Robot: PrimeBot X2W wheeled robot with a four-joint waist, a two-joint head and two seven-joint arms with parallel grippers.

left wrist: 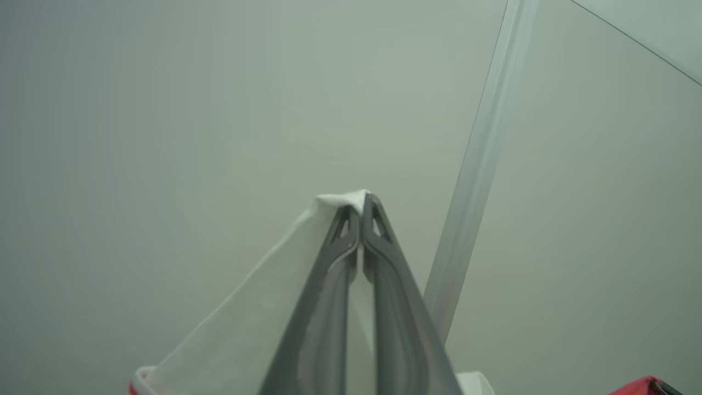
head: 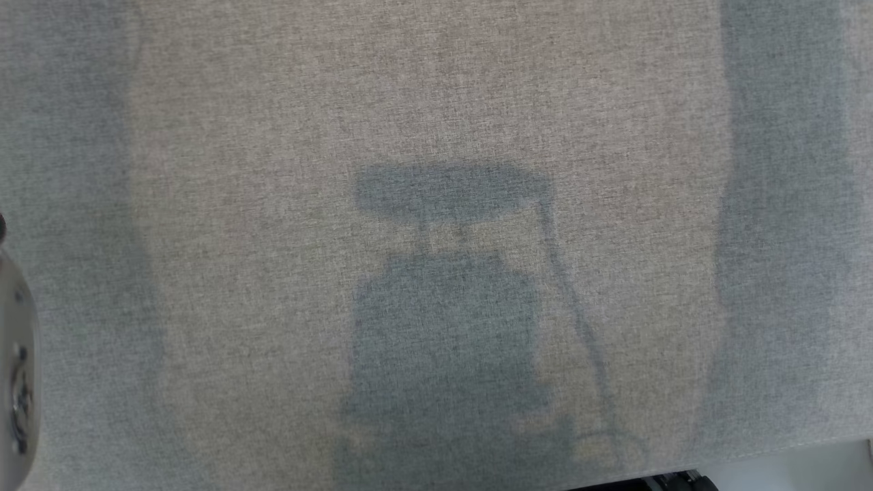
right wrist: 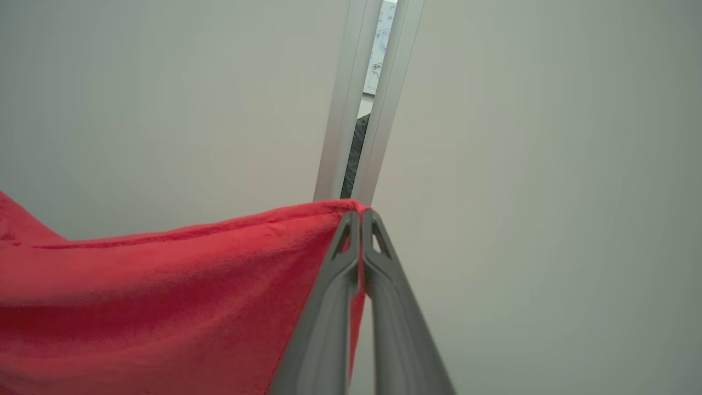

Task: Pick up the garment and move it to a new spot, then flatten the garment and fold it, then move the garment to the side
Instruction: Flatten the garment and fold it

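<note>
The garment (right wrist: 164,296), a soft red fleece piece, hung in the air, held at two points. In the right wrist view its top hem ran taut from the left edge up to the right gripper (right wrist: 361,213), whose two grey fingers were clamped together on a red corner. In the left wrist view the left gripper (left wrist: 362,198) was likewise pinched tight, grasping a fold of white cloth (left wrist: 247,329) that draped down and away from the tips. Red showed at the bottom corners of that view, so the white was most likely part of the same garment. Holding two corners apart and high probably let the fabric hang open under its own weight, ready to be laid flat. Behind both grippers stood a pale wall (right wrist: 548,164) with a metal strip (left wrist: 477,181) between panels. In the head view, the grey cloth-covered table (head: 273,136) lay below, marked by a soft shadow (head: 443,327) at its middle, with a pale forearm (head: 17,382) at the left edge. Judging by this, the garment was being carried to its new spot and was not yet spread.
</note>
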